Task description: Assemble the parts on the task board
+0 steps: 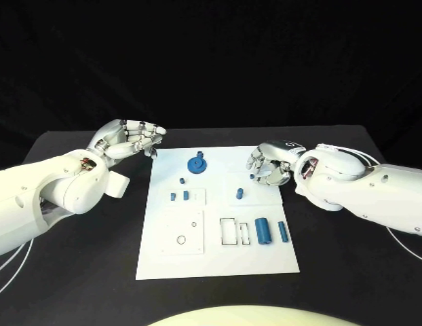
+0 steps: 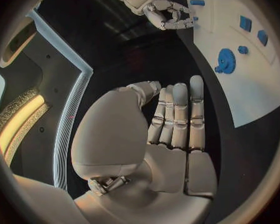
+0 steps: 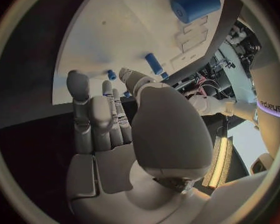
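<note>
The white task board (image 1: 221, 261) lies mid-table. On it are a blue gear (image 1: 198, 164), small blue pegs (image 1: 182, 180) (image 1: 179, 196) (image 1: 239, 193), a thick blue cylinder (image 1: 263, 231) and a slim one (image 1: 282, 232). My left hand (image 1: 131, 139) hovers off the board's far left corner, fingers curled in, holding nothing. My right hand (image 1: 270, 165) hangs at the board's far right edge, fingers curled toward the thumb, nothing in them. The left wrist view shows my left hand (image 2: 171, 129), the gear (image 2: 226, 60) and my right hand (image 2: 159, 7). The right wrist view shows my right hand (image 3: 115, 129) and the thick cylinder (image 3: 196, 5).
The board has rectangular slots (image 1: 228, 231) beside the thick cylinder and a ring-shaped hole (image 1: 181, 240) on a raised plate at its left. Black table surface (image 1: 93, 258) surrounds the board. White cables (image 1: 416, 248) curve over the table at the right.
</note>
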`<state>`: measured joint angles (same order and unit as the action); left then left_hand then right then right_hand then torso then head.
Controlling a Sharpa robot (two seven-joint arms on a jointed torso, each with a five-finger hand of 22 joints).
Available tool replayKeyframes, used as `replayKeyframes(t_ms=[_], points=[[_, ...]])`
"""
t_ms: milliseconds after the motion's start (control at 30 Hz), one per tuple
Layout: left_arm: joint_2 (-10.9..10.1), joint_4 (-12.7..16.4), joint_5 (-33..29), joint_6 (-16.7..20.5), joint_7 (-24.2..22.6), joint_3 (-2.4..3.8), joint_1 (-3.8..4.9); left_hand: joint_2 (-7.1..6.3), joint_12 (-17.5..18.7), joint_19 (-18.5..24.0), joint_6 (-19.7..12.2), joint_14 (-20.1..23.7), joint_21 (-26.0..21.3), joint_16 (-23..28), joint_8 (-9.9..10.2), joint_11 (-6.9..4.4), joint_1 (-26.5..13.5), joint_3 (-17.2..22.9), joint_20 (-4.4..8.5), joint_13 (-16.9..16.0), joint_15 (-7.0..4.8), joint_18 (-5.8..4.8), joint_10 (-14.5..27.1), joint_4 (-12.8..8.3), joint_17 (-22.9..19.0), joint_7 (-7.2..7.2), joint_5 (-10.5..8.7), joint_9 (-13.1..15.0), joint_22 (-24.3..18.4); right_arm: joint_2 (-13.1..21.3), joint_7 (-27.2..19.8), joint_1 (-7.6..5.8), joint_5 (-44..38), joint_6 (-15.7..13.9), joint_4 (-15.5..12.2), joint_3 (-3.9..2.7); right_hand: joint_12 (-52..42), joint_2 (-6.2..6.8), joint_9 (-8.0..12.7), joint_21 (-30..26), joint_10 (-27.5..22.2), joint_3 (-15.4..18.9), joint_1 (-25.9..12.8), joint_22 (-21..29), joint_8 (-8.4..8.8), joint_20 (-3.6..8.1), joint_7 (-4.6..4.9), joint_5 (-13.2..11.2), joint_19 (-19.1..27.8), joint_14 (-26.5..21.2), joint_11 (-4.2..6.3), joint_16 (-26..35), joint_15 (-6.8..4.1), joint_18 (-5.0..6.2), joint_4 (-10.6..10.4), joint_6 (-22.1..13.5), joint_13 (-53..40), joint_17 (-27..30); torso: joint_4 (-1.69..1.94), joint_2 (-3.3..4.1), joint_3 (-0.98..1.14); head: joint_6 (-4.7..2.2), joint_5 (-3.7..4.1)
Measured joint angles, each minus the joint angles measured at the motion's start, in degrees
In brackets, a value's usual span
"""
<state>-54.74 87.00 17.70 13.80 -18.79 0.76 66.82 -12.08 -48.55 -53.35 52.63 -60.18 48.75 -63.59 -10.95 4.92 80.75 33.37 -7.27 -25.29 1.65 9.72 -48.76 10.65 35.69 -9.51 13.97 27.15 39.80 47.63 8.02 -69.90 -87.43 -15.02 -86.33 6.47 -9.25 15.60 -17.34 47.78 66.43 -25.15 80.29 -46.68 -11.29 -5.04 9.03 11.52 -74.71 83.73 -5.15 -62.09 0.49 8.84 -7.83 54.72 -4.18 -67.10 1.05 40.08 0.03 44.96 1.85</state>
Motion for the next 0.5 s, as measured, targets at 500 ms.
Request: replayKeyframes(t_ms=[500], points=[[-0.13,0.34,-1.43,0.52,-0.73,-0.01,0.0,0.0,0.19,0.0,-0.37,0.0,-0.23,0.23,0.22,0.0,0.0,-0.16,0.0,0.3,0.0,0.0,0.0,-0.15,-0.12,-0.05,0.0,-0.01,-0.14,-1.91,4.82,0.15,-6.6,0.95,0.33,0.04,0.45,-0.62,-0.51,12.18,-0.09,-1.26,0.62,-12.47,0.0,-0.11,-0.48,0.0,-3.84,0.05,0.32,-8.89,-0.05,-1.77,-0.88,1.46,0.07,-5.32,0.08,0.02,-0.04,0.06,0.07]])
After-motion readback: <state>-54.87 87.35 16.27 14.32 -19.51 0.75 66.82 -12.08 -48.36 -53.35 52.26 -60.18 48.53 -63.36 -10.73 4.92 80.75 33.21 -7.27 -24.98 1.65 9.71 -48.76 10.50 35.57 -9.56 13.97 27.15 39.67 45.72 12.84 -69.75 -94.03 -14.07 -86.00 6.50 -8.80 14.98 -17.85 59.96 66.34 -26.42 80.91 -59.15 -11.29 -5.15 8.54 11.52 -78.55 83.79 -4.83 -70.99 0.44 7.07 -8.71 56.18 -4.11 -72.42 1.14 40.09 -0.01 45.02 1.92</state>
